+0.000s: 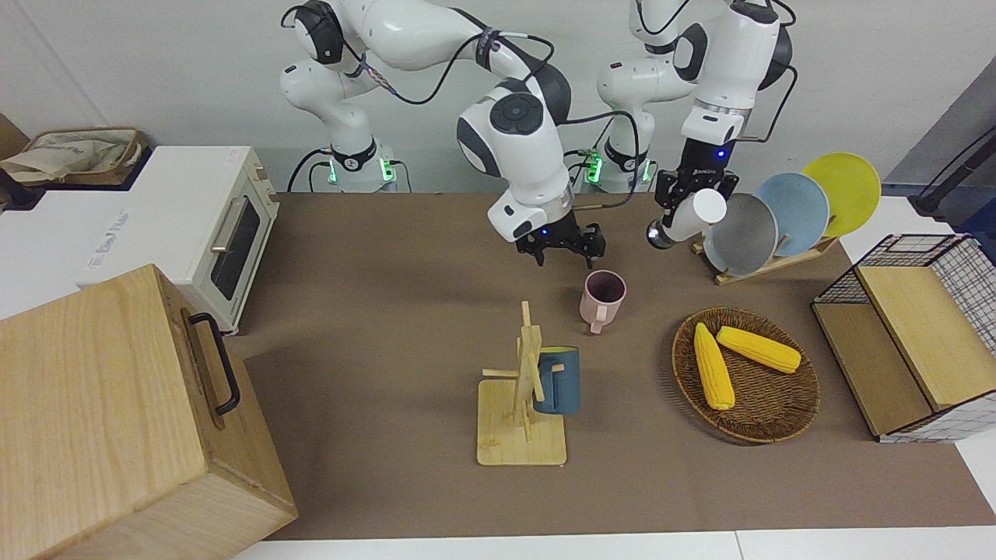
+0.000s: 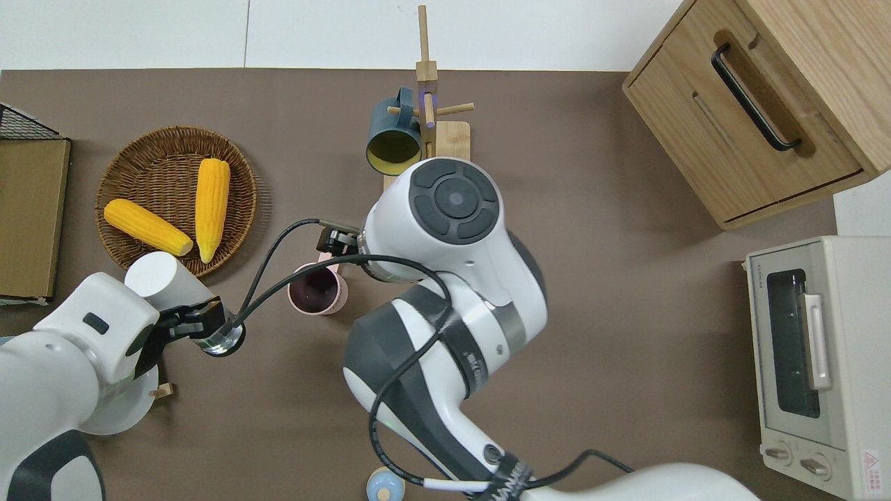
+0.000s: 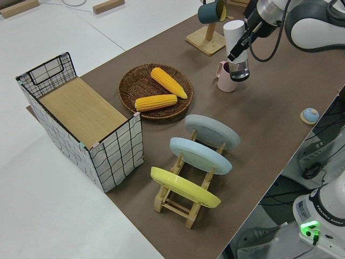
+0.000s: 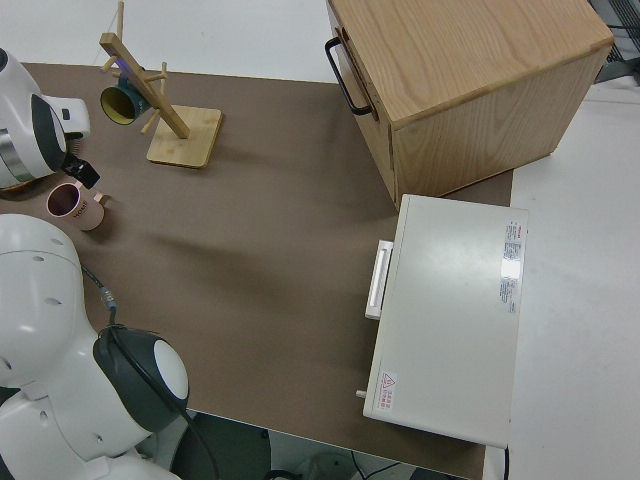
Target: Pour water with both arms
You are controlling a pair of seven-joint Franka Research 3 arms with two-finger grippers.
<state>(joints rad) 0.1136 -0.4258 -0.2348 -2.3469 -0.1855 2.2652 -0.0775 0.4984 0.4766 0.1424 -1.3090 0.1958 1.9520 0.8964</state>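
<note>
The left gripper (image 1: 688, 204) is clamped across the middle of a white bottle (image 1: 695, 213), a cylinder with a clear, glassy end, and holds it tilted in the air. In the overhead view the bottle sits at about nine o'clock from the pink mug (image 2: 318, 289), near it but not over it. The mug stands upright on the brown desk (image 1: 389, 311), mouth up, its handle turned away from the robots. Its inside looks dark; whether anything is in it I cannot tell.

The right gripper (image 1: 562, 243) hangs low just beside the mug, on its robot-ward side in the front view. Its fingers seem parted with nothing between them, apparently ready to steady the mug.

The bottle looks rigid and smooth, probably light, and likely to slip if gripped near its glossy end, so the mid-body hold suits it. The mug looks stiff and tippable; its wall or handle would be the place to take it.

A blue mug (image 1: 557, 379) hangs on the wooden mug tree (image 1: 523, 404), apparently empty. At roughly ten o'clock from the pink mug in the overhead view, a wicker basket (image 2: 132, 156) holds two corn cobs (image 2: 211, 207).
</note>
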